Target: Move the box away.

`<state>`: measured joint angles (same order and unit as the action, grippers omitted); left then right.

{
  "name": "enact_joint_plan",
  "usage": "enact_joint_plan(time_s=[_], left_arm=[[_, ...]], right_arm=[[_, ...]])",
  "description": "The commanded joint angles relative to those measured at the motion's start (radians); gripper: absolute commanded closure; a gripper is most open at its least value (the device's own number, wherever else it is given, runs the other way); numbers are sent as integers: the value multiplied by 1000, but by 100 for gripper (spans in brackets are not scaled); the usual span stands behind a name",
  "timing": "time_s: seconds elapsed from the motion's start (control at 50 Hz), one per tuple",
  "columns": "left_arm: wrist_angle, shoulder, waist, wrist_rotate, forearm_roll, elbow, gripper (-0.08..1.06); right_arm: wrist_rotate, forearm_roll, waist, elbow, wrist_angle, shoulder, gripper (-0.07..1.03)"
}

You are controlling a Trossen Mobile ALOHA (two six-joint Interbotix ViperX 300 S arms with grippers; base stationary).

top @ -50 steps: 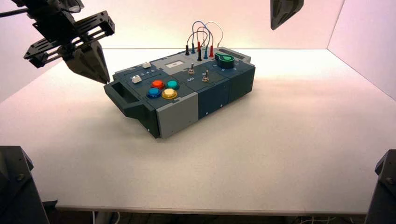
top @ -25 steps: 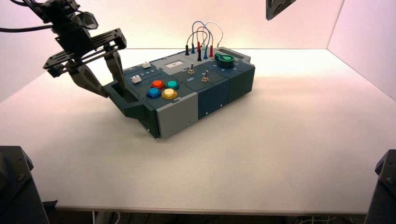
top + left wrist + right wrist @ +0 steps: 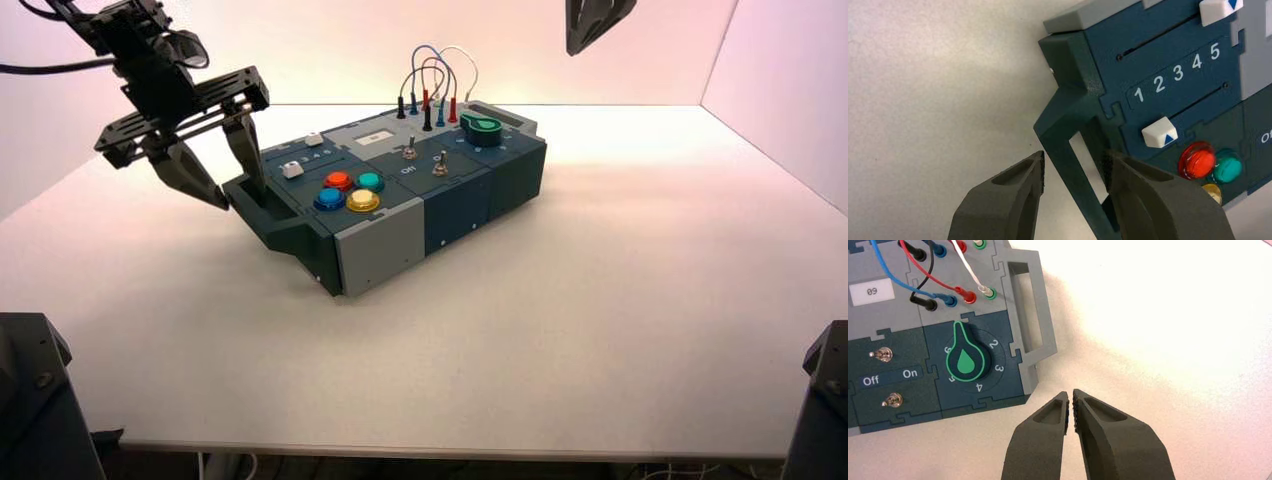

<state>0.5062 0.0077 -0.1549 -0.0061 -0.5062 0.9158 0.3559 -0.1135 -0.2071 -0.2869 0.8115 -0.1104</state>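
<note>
Straddling box's [image 3: 385, 190] handle (dark): left jaws

Bright, pinkish light floods the pale tabletop [image 3: 600, 330], with soft, faint shadows.

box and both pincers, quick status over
left pincer open, astride the left end handle; right pincer off the box's right end, not gripping; box on table; nothing seen blocking its near side
</note>
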Motion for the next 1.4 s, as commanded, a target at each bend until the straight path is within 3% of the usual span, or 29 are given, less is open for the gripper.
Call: enact_joint_plan(time_s=[0.02,0.32,0.78,1.08,1.4], left_arm=[[12,-15,2,-8,-2,-3,37],[-11,-2,28,-9,3,-8,43],[-11,61,63,8,60,-100,43],[0,158,64,20,120,-216,46],[48,210,63,28,189,-324,46]], right_arm=[[9,-3,-11,31,-3,15,90],[14,-3,-23,29,-3,6,90],[17,-3,-25,26,-5,15,90],[28,-2,-25,28,-5,14,90],[66,-6,-29,3,0,6,90]])
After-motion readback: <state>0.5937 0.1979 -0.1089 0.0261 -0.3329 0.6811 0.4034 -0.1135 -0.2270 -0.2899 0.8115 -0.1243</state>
